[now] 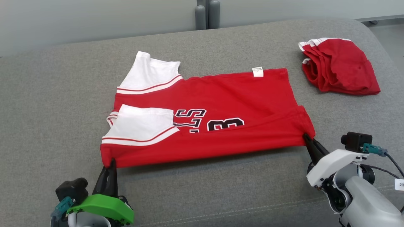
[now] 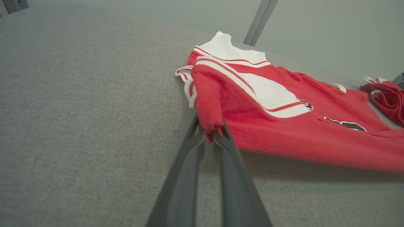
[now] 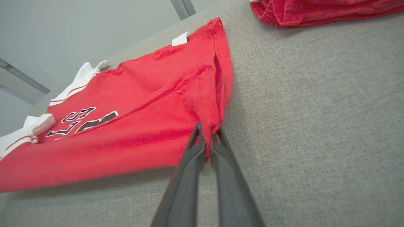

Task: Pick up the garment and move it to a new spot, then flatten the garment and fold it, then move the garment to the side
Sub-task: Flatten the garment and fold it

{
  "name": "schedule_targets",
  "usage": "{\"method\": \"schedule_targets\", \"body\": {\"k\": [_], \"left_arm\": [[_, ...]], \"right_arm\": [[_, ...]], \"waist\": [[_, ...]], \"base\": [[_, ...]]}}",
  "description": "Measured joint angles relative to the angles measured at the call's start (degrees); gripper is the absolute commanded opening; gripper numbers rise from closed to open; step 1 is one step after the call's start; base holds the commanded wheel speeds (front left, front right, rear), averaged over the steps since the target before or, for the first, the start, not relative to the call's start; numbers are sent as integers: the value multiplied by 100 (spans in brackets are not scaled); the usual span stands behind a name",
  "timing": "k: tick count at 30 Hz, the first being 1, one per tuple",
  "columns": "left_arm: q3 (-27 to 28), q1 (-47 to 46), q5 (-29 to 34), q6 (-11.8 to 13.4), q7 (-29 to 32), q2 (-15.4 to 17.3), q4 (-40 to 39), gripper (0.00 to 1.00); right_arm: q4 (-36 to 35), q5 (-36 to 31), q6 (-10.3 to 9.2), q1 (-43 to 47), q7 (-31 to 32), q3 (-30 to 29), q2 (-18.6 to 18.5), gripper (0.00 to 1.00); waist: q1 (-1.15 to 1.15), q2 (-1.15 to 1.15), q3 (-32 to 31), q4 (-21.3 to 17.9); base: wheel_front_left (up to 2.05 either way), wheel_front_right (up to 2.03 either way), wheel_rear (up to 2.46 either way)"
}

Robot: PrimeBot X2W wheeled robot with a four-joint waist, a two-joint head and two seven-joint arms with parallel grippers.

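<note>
The garment (image 1: 221, 104) is a red jersey with white sleeves and black-and-white lettering, spread across a grey cushioned surface (image 1: 47, 110). Its near edge is lifted and stretched taut between my two grippers. My left gripper (image 1: 111, 162) is shut on the garment's near left corner (image 2: 210, 127), by the white sleeve. At the other end my right gripper (image 1: 305, 136) is shut on the near right corner (image 3: 208, 138). A white label (image 1: 257, 71) shows on the far edge of the garment (image 3: 142, 94).
A second red garment with white trim (image 1: 339, 64) lies bunched at the far right of the surface, also in the right wrist view (image 3: 315, 11). A grey post (image 1: 207, 14) stands behind the surface's far edge. Bare grey fabric lies to the left and in front.
</note>
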Motion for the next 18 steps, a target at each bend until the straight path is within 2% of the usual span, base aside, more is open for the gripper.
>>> {"method": "schedule_targets", "body": {"k": [9,18], "left_arm": [[-32,642,14,129,-1,-29,-291,0],[-86,828,116,183,68,16,-403,0]], "right_arm": [[-375,16,-56,504,3,35,-80,0],[-675,51,-113,809,155,102,-120,0]], "waist": [[0,0,-21,67],[0,0,-17,26]], "base": [[0,0,0],[0,0,0]]}}
